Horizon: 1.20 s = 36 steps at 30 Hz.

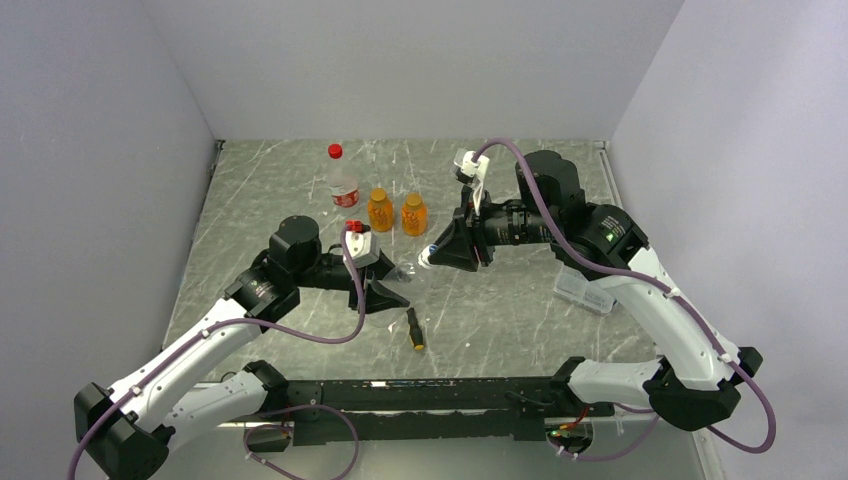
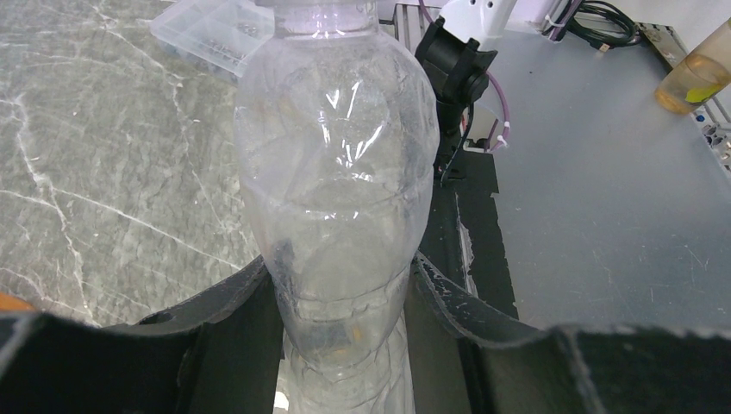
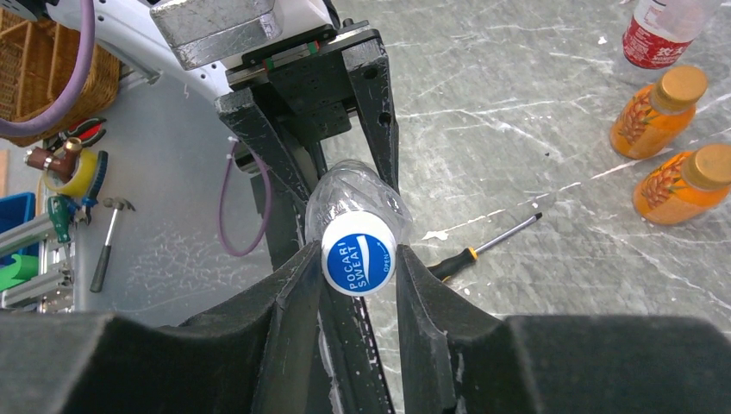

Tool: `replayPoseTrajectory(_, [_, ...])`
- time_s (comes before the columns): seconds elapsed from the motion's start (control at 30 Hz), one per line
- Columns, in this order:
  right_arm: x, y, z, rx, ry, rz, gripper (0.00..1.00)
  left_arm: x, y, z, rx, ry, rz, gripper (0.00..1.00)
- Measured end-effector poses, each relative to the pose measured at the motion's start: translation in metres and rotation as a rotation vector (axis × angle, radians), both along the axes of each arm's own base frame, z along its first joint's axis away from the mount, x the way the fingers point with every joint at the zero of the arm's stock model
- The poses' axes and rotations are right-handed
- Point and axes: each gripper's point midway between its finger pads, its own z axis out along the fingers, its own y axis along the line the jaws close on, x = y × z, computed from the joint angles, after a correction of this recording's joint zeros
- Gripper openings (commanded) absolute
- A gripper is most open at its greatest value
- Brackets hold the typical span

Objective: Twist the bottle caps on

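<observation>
My left gripper (image 2: 345, 289) is clamped around the clear bottle (image 2: 336, 155), which is roughly upright over the middle of the table (image 1: 500, 310). My right gripper (image 3: 355, 263) pinches the blue cap (image 3: 359, 248) on the bottle's neck, squarely between my fingers.

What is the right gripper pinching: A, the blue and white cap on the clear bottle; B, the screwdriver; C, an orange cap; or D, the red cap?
A: the right wrist view shows the right gripper closed on the blue and white cap of the clear bottle that the left gripper holds.
</observation>
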Motion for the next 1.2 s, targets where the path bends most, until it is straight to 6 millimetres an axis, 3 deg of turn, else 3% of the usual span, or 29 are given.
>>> replayPoseTrajectory(0.13, [0.001, 0.001, -0.001, -0.003, 0.003, 0.001, 0.34, 0.0, 0.0, -0.001, 0.001, 0.002, 0.001, 0.0])
replayPoseTrajectory(0.53, [0.003, 0.005, -0.008, -0.021, 0.024, 0.007, 0.13, -0.001, 0.003, -0.007, 0.023, 0.024, 0.001, 0.0])
replayPoseTrajectory(0.87, [0.0, 0.008, -0.028, -0.107, 0.117, 0.045, 0.1, -0.003, 0.013, -0.024, 0.118, 0.022, 0.007, 0.0])
replayPoseTrajectory(1.2, [0.006, 0.012, -0.036, -0.154, 0.164, 0.023, 0.08, 0.009, 0.018, -0.03, 0.182, -0.017, 0.061, 0.0])
